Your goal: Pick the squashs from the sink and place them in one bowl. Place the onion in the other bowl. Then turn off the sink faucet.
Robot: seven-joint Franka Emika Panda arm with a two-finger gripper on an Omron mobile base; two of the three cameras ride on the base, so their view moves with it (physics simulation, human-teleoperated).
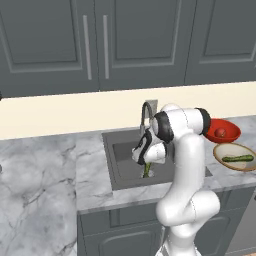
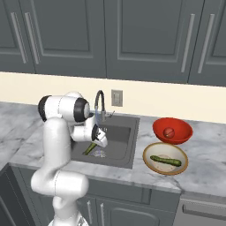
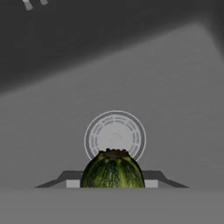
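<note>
My gripper (image 1: 146, 165) hangs inside the dark grey sink (image 1: 116, 145), shut on a dark green squash (image 1: 147, 170) that points down from between the fingers. In the hand view that squash (image 3: 112, 169) fills the bottom middle, below the round drain (image 3: 114, 133). The other squash (image 2: 166, 160) lies in the shallow beige bowl (image 2: 150, 154) on the counter to the right. The red onion (image 2: 168, 132) sits in the red bowl (image 2: 181, 126) behind it. The grey gooseneck faucet (image 2: 99, 103) arches over the basin, with a faint blue stream at its spout.
A marble counter (image 1: 45, 170) spreads wide to the left of the sink. Dark cabinet doors (image 1: 100, 45) hang above a cream backsplash. A wall outlet (image 2: 117, 97) sits behind the faucet. My own white arm (image 1: 187, 165) stands in front of the sink.
</note>
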